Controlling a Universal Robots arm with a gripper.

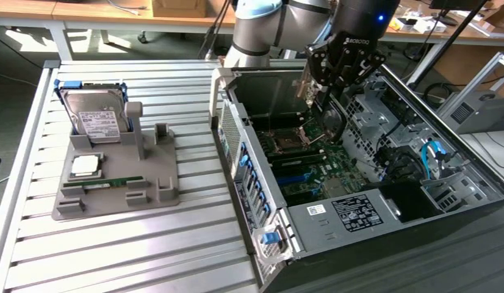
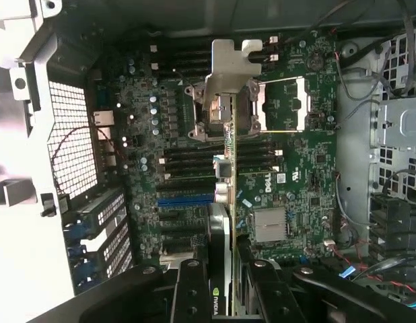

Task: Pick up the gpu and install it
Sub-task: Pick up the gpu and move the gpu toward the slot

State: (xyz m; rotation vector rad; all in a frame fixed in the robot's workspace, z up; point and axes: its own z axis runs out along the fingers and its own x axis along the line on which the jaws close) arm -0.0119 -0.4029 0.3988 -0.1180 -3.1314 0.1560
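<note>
**Item:** gpu.

**Orientation:** held on edge, so that a thin line is presented in the wrist view. The long axis is directed out to one side of the claw, roughly level over the motherboard, with the bracket at the far end.

**Appearance:** a thin flat card with small connectors set along its edge. A dark face bearing an NVIDIA mark is seen beside the fingers. The bracket is silvery and bent over at its tip.

**Location:** suspended inside the open computer case, over the board and near the processor socket.

**Holder:** the claw is clamped on the gpu, one finger against each flat side.

**Surroundings:** the case is laid on a slatted metal table. Well apart, on the exterior view's left, a grey holder is stood, in which a hard drive and a memory stick are kept.
</note>
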